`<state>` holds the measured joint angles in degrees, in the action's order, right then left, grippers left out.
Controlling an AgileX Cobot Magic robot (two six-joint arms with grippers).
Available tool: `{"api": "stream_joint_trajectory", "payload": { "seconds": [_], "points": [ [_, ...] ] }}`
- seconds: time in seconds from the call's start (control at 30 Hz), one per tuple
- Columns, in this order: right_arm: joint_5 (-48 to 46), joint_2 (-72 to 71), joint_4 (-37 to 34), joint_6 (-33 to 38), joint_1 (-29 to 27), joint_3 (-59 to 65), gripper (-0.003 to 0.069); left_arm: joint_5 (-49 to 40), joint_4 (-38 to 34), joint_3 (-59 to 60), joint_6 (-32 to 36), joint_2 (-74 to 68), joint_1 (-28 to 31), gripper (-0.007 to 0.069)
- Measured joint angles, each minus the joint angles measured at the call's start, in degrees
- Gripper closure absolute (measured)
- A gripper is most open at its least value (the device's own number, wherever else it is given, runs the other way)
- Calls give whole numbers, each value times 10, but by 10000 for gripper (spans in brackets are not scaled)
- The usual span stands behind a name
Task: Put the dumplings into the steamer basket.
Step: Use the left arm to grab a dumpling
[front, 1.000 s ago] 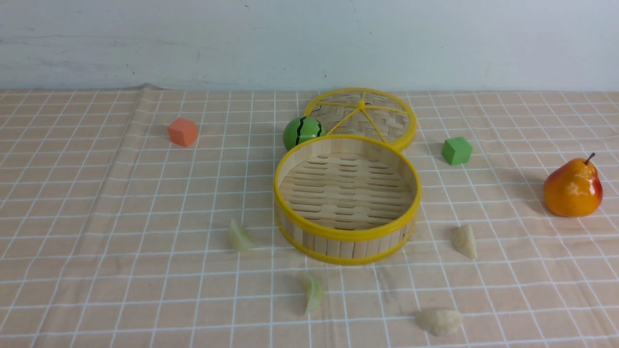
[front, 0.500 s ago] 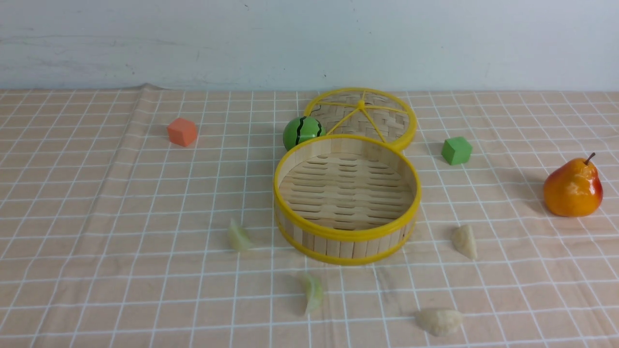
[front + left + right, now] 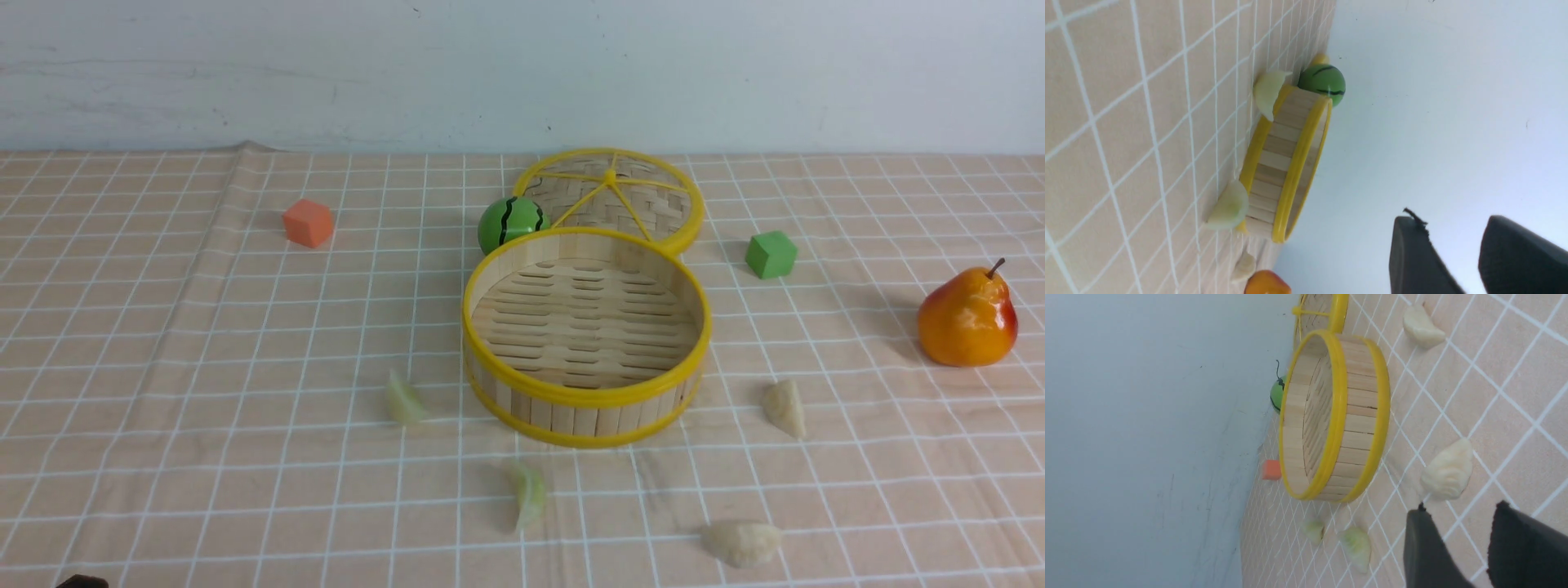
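The steamer basket (image 3: 571,398) stands empty mid-table. Two green dumplings (image 3: 402,399) (image 3: 529,494) lie at its front left. Two cream dumplings (image 3: 785,407) (image 3: 741,542) lie at its front right. My left gripper (image 3: 1451,220) is open and empty, low and well short of the basket (image 3: 1286,159). Only a dark tip of it (image 3: 80,581) shows at the front view's bottom left edge. My right gripper (image 3: 1461,508) is open and empty, well short of a cream dumpling (image 3: 1447,471). It is out of the front view.
The flat woven lid (image 3: 611,196) lies behind the basket, with a green striped ball (image 3: 509,222) beside it. An orange cube (image 3: 309,222) sits far left. A green cube (image 3: 771,254) sits to the right, and a pear (image 3: 967,318) at the far right.
A dark tip of my left gripper has come into the bottom left corner of the front view. Nothing on the table has moved.
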<state>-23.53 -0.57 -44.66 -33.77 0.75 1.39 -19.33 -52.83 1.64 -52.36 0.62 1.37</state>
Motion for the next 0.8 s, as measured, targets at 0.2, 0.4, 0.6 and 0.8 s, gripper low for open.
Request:
{"api": "stream_joint_trajectory", "payload": {
  "seconds": [0.2, 0.4, 0.6, 0.8],
  "points": [
    [-3, 0, 3, 68, 0, -4, 419, -43, -39, -24, 128, 0, 0, 386],
    [0, 27, 6, 253, 0, -104, 449, -45, -19, -148, 371, -4, 1, 400],
    [-73, 212, 61, 440, 0, -261, 656, -180, 143, -275, 468, -149, 1, 598],
    [-239, 411, 121, 542, 14, -408, 678, -342, 312, -396, 475, -321, 1, 638]
  ]
}}
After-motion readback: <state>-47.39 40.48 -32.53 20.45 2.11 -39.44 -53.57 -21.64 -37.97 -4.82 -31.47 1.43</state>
